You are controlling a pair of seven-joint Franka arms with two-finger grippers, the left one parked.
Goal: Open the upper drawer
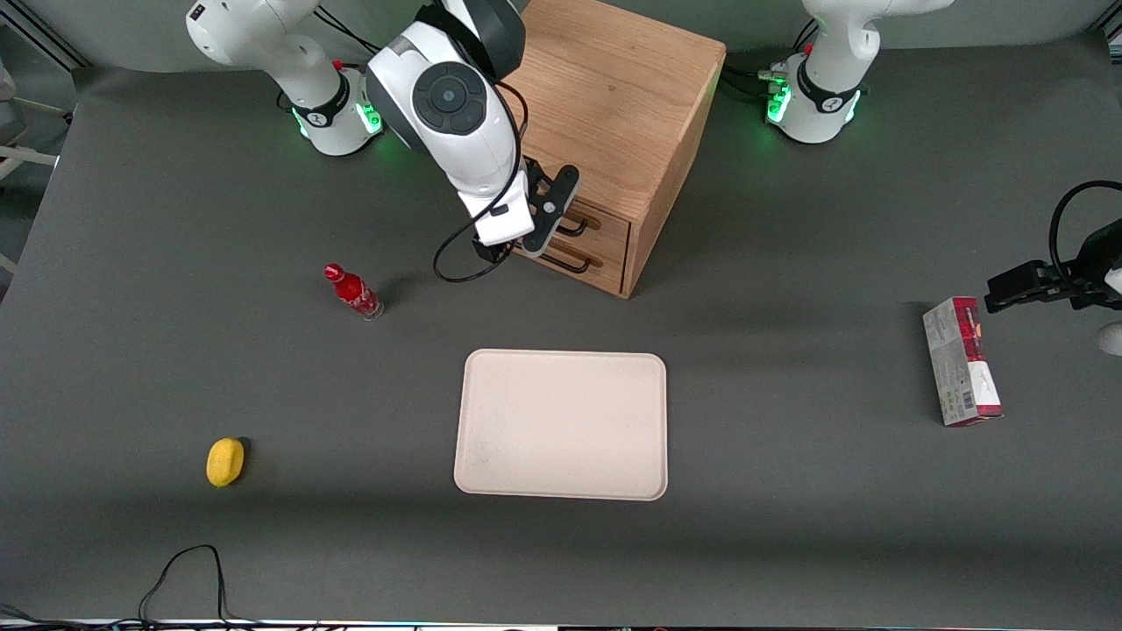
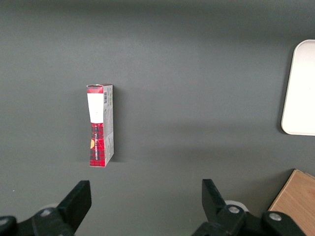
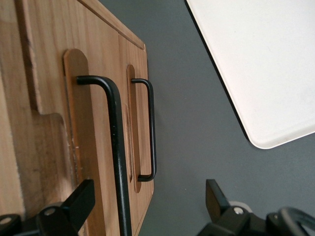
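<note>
The robot is getting ready to grab the handle. The upper drawer (image 1: 589, 223) looks shut, sitting flat in the front of the wooden cabinet (image 1: 618, 96), near the top middle of the front view. Its thin black handle (image 3: 114, 142) runs long and straight in the right wrist view, and the lower drawer's handle (image 3: 149, 129) shows just beside it.

The gripper (image 1: 550, 219) is right at the drawer fronts, up close to the upper handle. Its two fingers are wide open. One finger (image 3: 74, 204) is against the wood near the handle, and the other finger (image 3: 216, 196) is out over the grey worktop (image 1: 789, 491). The upper handle sits between them. The gripper holds nothing, and I cannot tell if it touches the bar.

I think the next move is to close the fingers on the upper handle, not the lower one. Then the arm should pull straight out from the cabinet front, toward the pale tray (image 1: 561, 425). The two handles are close together, so the gripper must be careful to catch the right one.
</note>
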